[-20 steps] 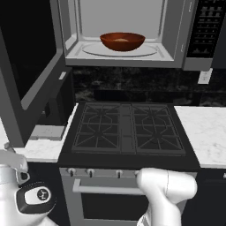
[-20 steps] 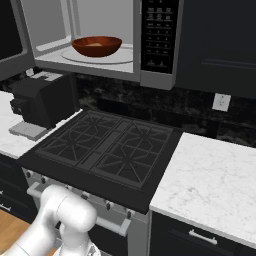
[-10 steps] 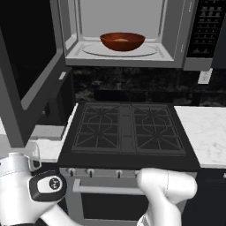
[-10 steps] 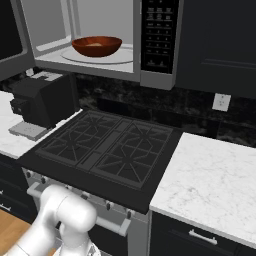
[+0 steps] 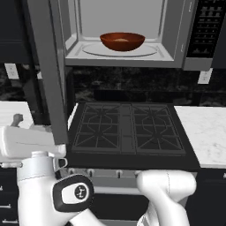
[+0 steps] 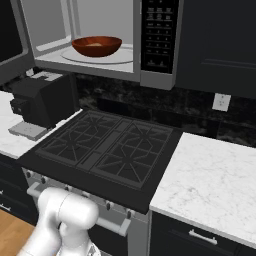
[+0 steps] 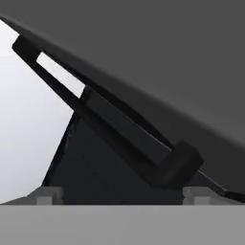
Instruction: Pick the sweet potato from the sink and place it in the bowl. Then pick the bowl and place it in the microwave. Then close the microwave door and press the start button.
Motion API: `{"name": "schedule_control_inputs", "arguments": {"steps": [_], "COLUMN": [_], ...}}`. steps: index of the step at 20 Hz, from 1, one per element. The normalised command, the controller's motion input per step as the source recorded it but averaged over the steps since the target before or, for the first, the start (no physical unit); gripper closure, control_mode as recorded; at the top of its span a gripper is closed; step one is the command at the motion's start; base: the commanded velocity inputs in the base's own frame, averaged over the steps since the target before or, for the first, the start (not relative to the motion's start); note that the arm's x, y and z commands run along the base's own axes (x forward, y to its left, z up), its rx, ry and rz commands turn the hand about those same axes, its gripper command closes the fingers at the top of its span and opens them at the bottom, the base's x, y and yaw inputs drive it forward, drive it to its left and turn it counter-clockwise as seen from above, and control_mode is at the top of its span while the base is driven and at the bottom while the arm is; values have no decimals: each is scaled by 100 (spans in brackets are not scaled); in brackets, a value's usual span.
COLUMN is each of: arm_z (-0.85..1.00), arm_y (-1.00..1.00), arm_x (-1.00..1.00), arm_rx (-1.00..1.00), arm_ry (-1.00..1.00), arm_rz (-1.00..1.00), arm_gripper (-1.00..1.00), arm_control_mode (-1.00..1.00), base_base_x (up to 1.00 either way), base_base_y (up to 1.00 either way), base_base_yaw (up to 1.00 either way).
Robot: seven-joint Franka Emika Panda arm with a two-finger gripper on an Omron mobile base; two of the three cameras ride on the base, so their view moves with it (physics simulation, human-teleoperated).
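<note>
The bowl (image 5: pixel 122 41) sits on the glass turntable (image 5: pixel 119 50) inside the microwave (image 6: pixel 100 40), at about twelve o'clock above the gas cooktop (image 5: pixel 127 128). Something pale tan lies in the bowl, likely the sweet potato, though it is too small to make out. So the loading steps look done, and the step in hand is closing the microwave door (image 5: pixel 44 66).

The door stands swung wide open on its left hinge, edge-on at about ten o'clock from the cooktop in the left base view. The arm reaches low to the left beside that door. In the hand view the gripper (image 7: pixel 122 194) is spread wide and empty, its two small fingertips well apart at the bottom, looking closely at the door's dark handle bar (image 7: pixel 110 129), which runs slantwise from ten o'clock to four o'clock.

The next move calls for pressing against the door's outer face and sweeping it rightward until it shuts, then reaching the black button panel (image 6: pixel 157 30) at the microwave's right side for the start button.
</note>
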Motion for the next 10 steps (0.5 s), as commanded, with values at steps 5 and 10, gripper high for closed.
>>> {"name": "schedule_control_inputs", "arguments": {"steps": [5,10], "arm_z": [0,0], "arm_y": [-100,-100], "arm_x": [-13,-5], "arm_rx": [37,47], "arm_ry": [-18,-5], "arm_rz": [0,0], "arm_gripper": [-100,-100], "arm_control_mode": [-100,-100], "base_base_x": [0,0], "base_base_y": [0,0], "base_base_yaw": [0,0]}}
